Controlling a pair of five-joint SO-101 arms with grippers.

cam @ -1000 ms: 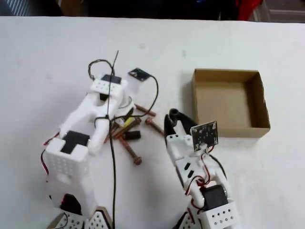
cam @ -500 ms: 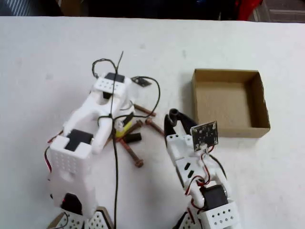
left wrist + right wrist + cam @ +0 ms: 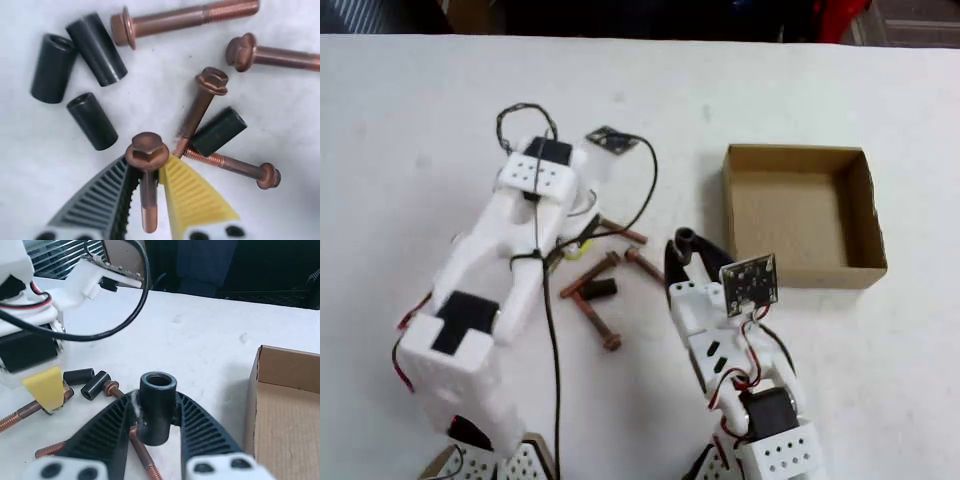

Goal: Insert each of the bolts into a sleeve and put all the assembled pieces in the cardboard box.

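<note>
On the white table (image 3: 410, 110), btwn the two arms: loose bolts (image 3: 592, 274), copper-coloured, lying flat and crossing at odd angles.

At the left gripper (image 3: 146, 162), over that heap: grey and yellow fingers (image 3: 190, 192) clamped on the held bolt (image 3: 148, 200), hex head just past the tips, shank running back btwn the pads. Around it in the left wrist view: four other bolts, plus loose sleeves (image 3: 92, 120), black, all on their sides. Three of them grouped to one side, two touching. Fourth one wedged against two crossed bolts.

At the right gripper (image 3: 156, 401), just beside the heap: black fingers closed on the held sleeve (image 3: 157, 385), upright, open bore facing up. Can't tell if resting on the table.

Near that gripper, on the side away from the left arm: cardboard box (image 3: 795, 152), open side up, apart from gripper and heap.
</note>
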